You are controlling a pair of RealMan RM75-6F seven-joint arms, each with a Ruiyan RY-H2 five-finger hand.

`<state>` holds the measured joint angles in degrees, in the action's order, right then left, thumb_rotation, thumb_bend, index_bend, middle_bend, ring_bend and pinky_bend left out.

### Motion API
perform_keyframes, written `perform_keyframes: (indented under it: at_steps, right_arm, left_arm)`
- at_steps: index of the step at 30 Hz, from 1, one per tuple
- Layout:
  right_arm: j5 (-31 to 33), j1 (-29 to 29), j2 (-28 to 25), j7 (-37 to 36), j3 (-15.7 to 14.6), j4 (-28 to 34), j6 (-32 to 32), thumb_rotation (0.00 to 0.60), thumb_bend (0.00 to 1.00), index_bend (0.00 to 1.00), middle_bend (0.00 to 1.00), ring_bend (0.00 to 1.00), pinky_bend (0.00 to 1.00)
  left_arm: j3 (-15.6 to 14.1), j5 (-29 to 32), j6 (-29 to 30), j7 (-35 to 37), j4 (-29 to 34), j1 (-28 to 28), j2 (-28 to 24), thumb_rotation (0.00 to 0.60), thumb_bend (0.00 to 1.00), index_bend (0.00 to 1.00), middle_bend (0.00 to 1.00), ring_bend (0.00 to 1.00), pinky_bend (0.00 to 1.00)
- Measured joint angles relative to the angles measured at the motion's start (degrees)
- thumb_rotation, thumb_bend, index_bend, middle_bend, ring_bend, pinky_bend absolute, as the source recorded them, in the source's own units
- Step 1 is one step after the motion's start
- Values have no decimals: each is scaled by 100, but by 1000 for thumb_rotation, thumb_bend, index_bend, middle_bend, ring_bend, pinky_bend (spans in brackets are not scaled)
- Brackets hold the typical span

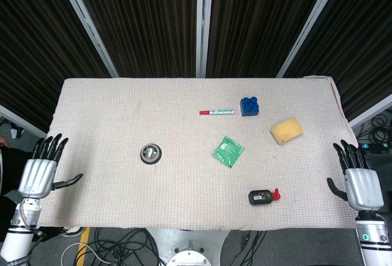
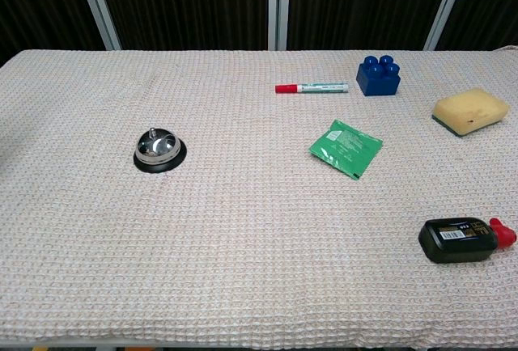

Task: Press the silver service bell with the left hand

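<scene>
The silver service bell [image 1: 150, 153] on its black base stands left of the table's middle; the chest view shows the bell [image 2: 159, 149] with its small knob on top. My left hand [image 1: 41, 169] hovers off the table's left edge, fingers spread and empty, well to the left of the bell. At the right edge my right hand [image 1: 359, 179] is likewise spread with nothing in it. Neither hand appears in the chest view.
On the pale woven cloth [image 1: 110, 113] lie a red-capped marker [image 1: 216, 112], a blue toy brick [image 1: 248, 106], a yellow sponge [image 1: 286, 130], a green packet [image 1: 228, 151] and a black bottle with a red cap [image 1: 264, 197]. Cables hang below the front edge.
</scene>
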<state>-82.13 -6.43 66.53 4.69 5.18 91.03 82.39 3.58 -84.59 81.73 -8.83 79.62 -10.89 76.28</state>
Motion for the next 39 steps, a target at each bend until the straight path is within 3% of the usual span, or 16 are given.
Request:
perform_keyframes:
  at_steps: [15, 24, 30, 39]
  right_arm:
    - [110, -9, -33, 20, 23, 48, -84, 600, 219, 0, 0, 0, 0]
    - [209, -13, -55, -77, 38, -48, -161, 600, 218, 0, 0, 0, 0]
    - [268, -18, -51, -96, 33, -125, -237, 600, 221, 0, 0, 0, 0]
    - [349, -21, -39, -204, 52, -236, -300, 600, 219, 0, 0, 0, 0]
  left_arm:
    - [-17, -23, -65, 32, 23, -48, -21, 0, 0, 10, 0, 0, 0]
    - [-52, -379, -519, 217, 142, -497, 132, 0, 0, 8, 0, 0, 0]
    - [-236, -666, -1012, 546, -93, -853, 738, 0, 0, 5, 0, 0, 0]
    - [-427, -1164, -1237, 1505, -1435, -1368, 1928, 0, 0, 0, 0, 0, 0]
